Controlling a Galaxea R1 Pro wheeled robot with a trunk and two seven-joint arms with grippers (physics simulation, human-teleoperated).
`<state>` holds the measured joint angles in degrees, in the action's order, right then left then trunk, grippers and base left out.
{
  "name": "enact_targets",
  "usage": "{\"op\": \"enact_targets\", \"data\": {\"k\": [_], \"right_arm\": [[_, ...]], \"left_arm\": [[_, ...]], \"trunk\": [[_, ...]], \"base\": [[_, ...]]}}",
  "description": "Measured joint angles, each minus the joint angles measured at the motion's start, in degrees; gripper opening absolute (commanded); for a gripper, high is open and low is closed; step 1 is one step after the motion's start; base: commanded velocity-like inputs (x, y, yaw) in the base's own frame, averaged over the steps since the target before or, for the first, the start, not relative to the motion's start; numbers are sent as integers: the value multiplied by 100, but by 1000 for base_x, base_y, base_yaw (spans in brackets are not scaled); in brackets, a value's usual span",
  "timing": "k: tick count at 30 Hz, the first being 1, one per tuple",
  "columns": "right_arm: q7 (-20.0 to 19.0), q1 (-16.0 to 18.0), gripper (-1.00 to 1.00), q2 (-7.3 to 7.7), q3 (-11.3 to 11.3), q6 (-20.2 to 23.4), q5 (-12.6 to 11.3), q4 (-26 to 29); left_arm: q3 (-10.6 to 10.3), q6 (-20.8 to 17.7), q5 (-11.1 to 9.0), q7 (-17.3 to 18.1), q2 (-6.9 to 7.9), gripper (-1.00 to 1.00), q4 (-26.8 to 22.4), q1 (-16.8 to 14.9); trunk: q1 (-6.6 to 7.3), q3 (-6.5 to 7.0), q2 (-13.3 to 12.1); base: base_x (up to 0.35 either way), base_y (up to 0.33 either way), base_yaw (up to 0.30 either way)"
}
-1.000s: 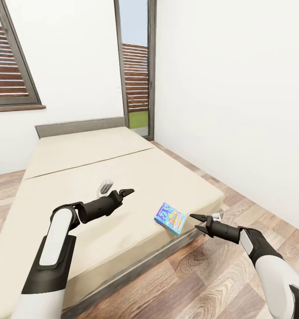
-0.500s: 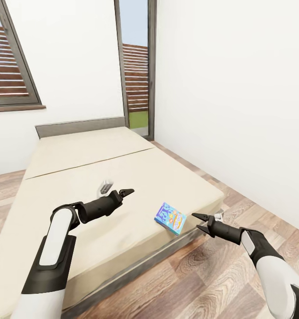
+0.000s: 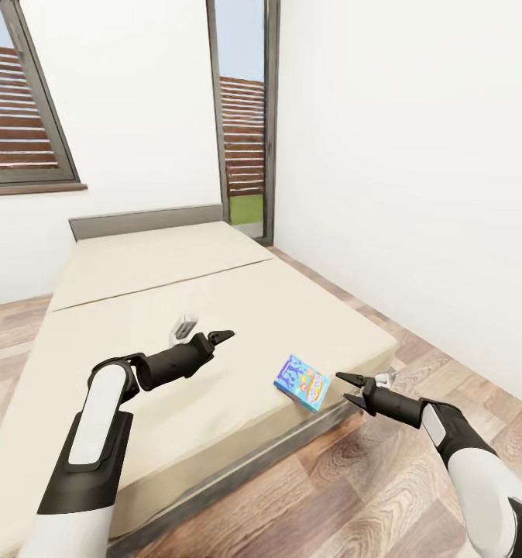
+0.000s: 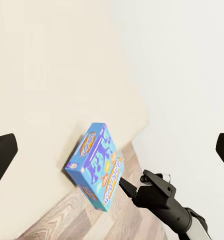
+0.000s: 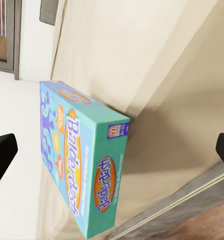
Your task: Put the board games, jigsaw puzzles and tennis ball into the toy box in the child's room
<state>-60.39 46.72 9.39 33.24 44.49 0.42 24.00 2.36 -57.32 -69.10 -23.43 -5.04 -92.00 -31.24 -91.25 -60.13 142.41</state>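
A light blue board game (image 3: 301, 382) lies flat on the bed (image 3: 176, 294), close to its front right corner. My right gripper (image 3: 347, 389) hovers open just right of that corner, a short gap from the box and pointing at it. In the right wrist view the board game (image 5: 77, 165) reads "Balderdash" and lies ahead between the spread fingertips (image 5: 2, 152). My left gripper (image 3: 207, 332) is open above the middle of the bed, left of the box. The left wrist view looks across the cream cover at the board game (image 4: 95, 171) and the right gripper (image 4: 156, 192).
A white wall (image 3: 416, 170) runs close along the bed's right side, with a narrow strip of wood-plank floor (image 3: 416, 364) between them. More floor (image 3: 331, 504) lies in front of the bed's dark frame edge. Windows (image 3: 21, 116) and a glass door (image 3: 242, 124) stand behind the bed.
The view of the room has slid a little to the right, so the camera moved. Both arms keep the same places in the picture, but the board game has shifted right with the bed.
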Motion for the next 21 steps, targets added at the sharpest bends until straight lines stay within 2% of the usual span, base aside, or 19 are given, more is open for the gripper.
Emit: {"op": "enact_targets", "data": {"k": [9, 21], "right_arm": [[4, -1, 100, 1, 9, 17, -2, 0], [4, -1, 100, -8, 13, 22, -3, 1]], "left_arm": [[-1, 0, 0, 0, 0, 100, 1, 0], [-1, 0, 1, 0, -1, 100, 2, -1]], "trunk": [[0, 0, 0], [0, 0, 0]], "base": [[0, 0, 139], [0, 0, 35]]}}
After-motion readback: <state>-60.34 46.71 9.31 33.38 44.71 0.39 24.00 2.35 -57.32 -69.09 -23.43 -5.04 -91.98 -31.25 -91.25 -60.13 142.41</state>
